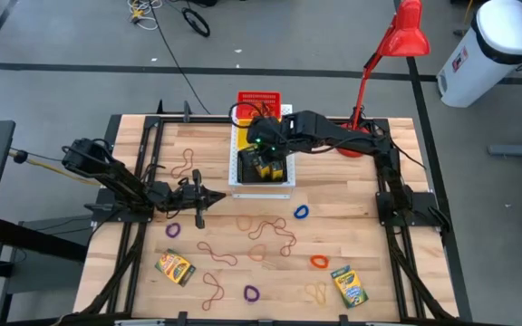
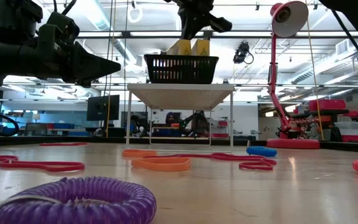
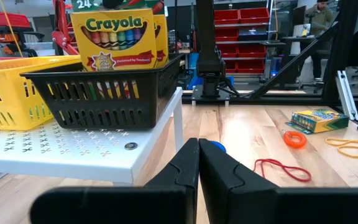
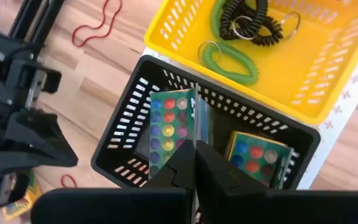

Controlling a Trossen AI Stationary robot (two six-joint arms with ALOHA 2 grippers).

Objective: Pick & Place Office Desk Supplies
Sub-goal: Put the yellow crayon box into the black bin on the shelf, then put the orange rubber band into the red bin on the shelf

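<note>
On the left, my left gripper hangs low over the table beside the white perforated board, its fingers pressed together with nothing between them. I leave that arm parked; it is not in the way.

Across the bare wood the loose supplies are well spread: a crayon box near the front left, reddish-brown rubber bands tangled in the middle, a purple loop at the front, a blue loop, an orange loop and a second crayon box toward the front right.

In the middle, the black basket sits on the white board with a yellow basket behind it holding coiled green and black loops. Two crayon boxes stand in the black basket. My right gripper is directly above it, fingers closed together at the top edge of the nearer upright crayon box. From the wrist view I cannot say for certain that the card is pinched between them or merely beside them.

I judge this to be the placing step for that box. To do it well I would keep the wrist square over the basket, confirm the box is resting on the basket floor and leaning on nothing that could tip it, then part the fingers only slightly and lift straight up so the tips do not drag the box or catch the basket rim.

To the right, the red desk lamp stands clear of the arm.
</note>
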